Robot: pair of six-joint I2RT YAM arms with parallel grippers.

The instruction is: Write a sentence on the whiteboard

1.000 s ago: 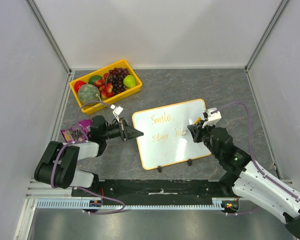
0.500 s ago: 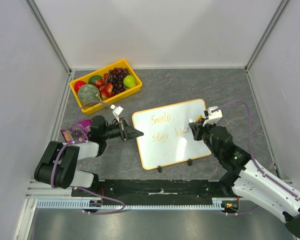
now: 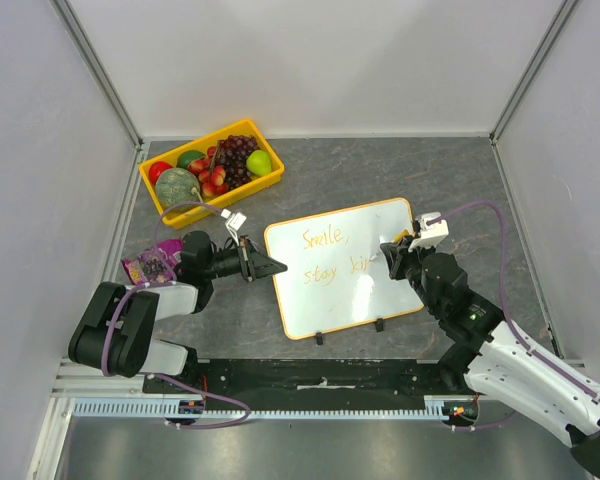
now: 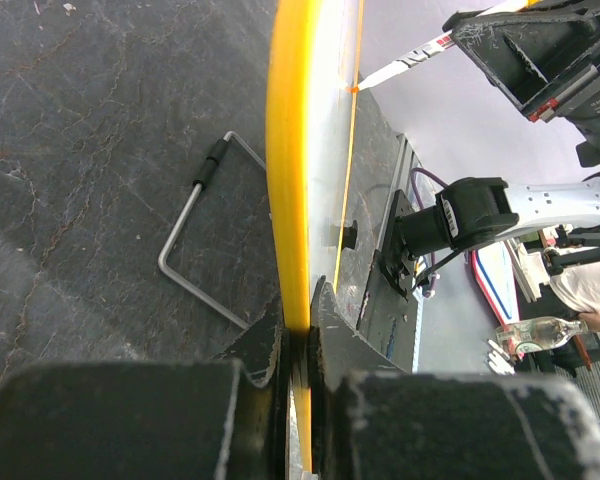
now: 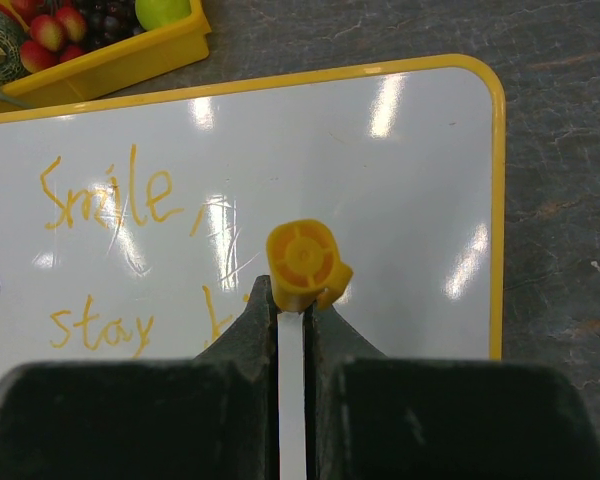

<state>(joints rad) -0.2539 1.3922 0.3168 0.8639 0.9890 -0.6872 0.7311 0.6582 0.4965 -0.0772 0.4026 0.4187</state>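
The whiteboard [image 3: 345,300] with an orange-yellow rim lies mid-table. The sentence [image 3: 325,255] on it reads "Smile," and below it "stay ki" in orange. My left gripper [image 3: 278,267] is shut on the board's left rim, seen edge-on in the left wrist view [image 4: 288,150] between the jaws of that gripper [image 4: 298,310]. My right gripper [image 3: 391,254] is shut on an orange-capped white marker [image 5: 305,265], tip down on the board [image 5: 400,190] at the end of the second line. The writing [image 5: 110,195] partly hides behind the marker. The marker tip also shows in the left wrist view [image 4: 410,65].
A yellow crate [image 3: 242,194] of fruit stands at the back left. A purple packet [image 3: 150,265] lies by the left arm. A wire stand [image 4: 195,240] folds out under the board. Grey walls enclose the table on three sides.
My right gripper with the marker has moved a little to the right along the second line, and the writing after "stay" has grown. The left gripper has not moved.
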